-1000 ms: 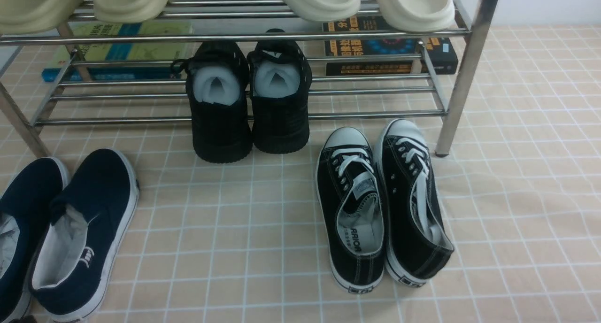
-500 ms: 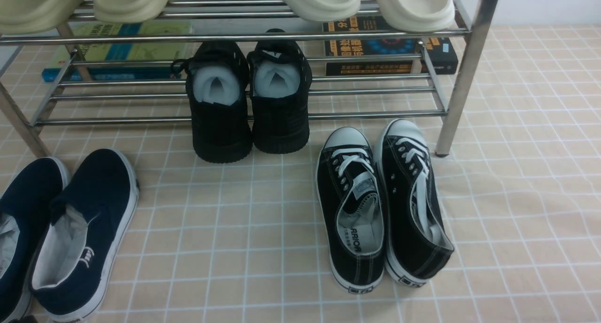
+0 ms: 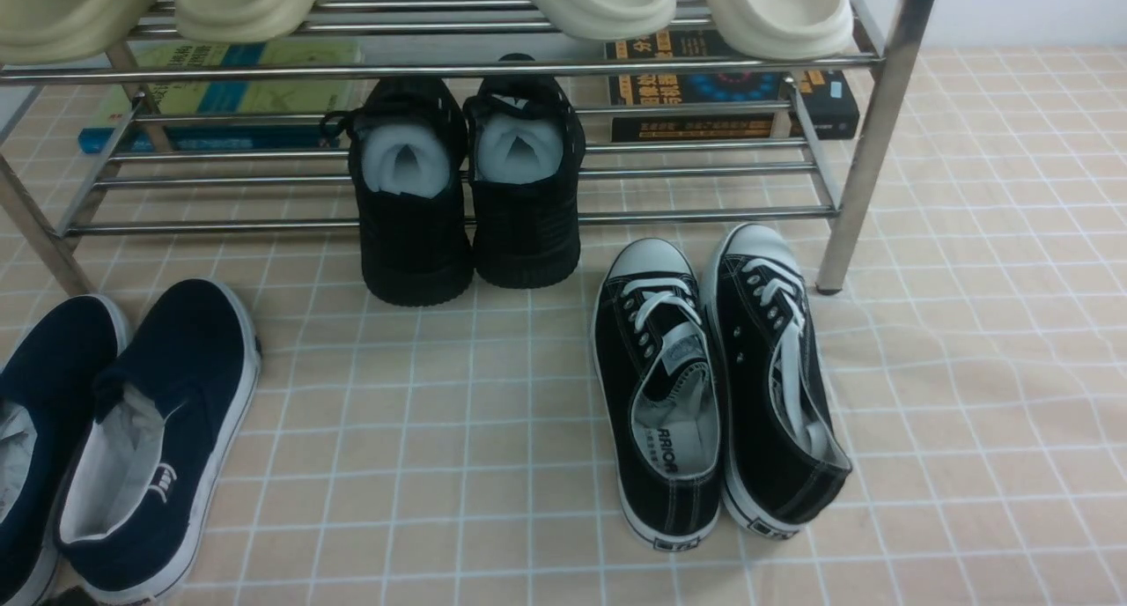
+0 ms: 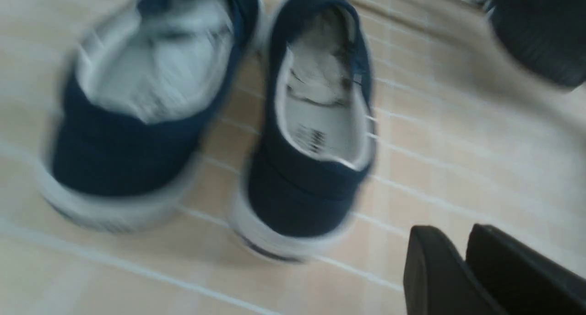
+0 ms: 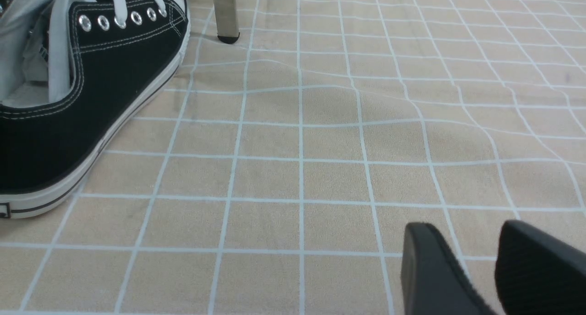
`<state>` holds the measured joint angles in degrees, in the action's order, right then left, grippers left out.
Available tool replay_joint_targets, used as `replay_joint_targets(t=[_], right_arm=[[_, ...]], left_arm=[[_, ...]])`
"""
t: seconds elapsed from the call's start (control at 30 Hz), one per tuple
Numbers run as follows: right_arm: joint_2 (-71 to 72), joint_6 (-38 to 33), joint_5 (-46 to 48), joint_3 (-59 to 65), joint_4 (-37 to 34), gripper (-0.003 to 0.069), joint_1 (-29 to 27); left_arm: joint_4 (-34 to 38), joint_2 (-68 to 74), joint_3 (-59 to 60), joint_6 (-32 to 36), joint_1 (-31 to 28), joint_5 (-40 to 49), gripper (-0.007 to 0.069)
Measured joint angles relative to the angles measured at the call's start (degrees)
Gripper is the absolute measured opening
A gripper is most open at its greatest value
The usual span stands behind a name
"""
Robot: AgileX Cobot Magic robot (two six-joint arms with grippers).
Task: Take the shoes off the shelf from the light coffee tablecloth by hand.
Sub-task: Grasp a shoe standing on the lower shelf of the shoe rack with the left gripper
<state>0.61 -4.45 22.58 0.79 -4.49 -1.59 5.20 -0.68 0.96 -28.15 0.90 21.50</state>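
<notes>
Our left gripper shows only two black fingertips, close together, with a narrow gap and nothing between them. We read it as part open on empty air. Our right gripper has its tips a little apart, with bare cloth showing through the gap, and it carries nothing either.

The shoes sit side by side on the lowest tier of the shelf, touching each other. Their heels point toward us and hang out past the front bar, and their toes point to the back. So their long axis runs straight away from us. In the front view they lie slightly left of the middle.

The left wrist view, smeared as it is, looks over the navy slip-ons on the light coffee tablecloth. A ribbed black heel edges in at one corner beyond them, and we take that for one of the shoes. The right wrist view holds only a canvas sneaker, a leg of the shelf and open cloth.

We judge the left arm the nearer one: the shoes lie ahead of it and inward, toward the middle. The right arm — as far as we can tell — has the canvas sneaker and its mate between it and them. A grasp would best come at the heels, along that axis, once the fingers spread.
</notes>
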Motion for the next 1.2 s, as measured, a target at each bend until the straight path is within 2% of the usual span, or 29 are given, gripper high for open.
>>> replay_joint_targets(t=[0.1,0.17,0.3,0.43,0.57,0.77,0.97,1.0,1.1,1.2], right_arm=[[0.00,0.00,0.00,0.00,0.00,0.0241,0.00],[0.00,0.00,0.00,0.00,0.00,0.0241,0.00],[0.00,0.00,0.00,0.00,0.00,0.0241,0.00],[0.00,0.00,0.00,0.00,0.00,0.0241,0.00],[0.00,0.00,0.00,0.00,0.00,0.0241,0.00],[0.00,0.00,0.00,0.00,0.00,0.0241,0.00],[0.00,0.00,0.00,0.00,0.00,0.0241,0.00],[0.00,0.00,0.00,0.00,0.00,0.0241,0.00],[0.00,0.00,0.00,0.00,0.00,0.0241,0.00],[0.00,0.00,0.00,0.00,0.00,0.0241,0.00]], left_arm=[[11.13,0.00,0.23,-10.36,0.00,-0.28,0.0144],[16.07,0.00,0.34,-15.63,0.00,-0.47,0.0146],[18.87,0.00,0.48,-19.15,0.00,-0.74,0.0146],[16.86,0.00,0.54,-19.14,0.00,-2.81,0.0149],[14.02,0.00,-1.16,-16.38,0.00,-3.26,0.0128],[8.42,5.38,-16.24,-8.23,0.00,4.22,0.0004],[-2.09,24.50,-31.91,-4.59,0.00,22.41,0.0001],[-2.09,25.24,-32.38,-4.45,0.00,23.00,0.0001],[-6.01,38.85,-41.56,1.81,0.00,31.09,0.0001],[-5.20,46.73,-48.54,8.20,0.00,34.34,0.0004]])
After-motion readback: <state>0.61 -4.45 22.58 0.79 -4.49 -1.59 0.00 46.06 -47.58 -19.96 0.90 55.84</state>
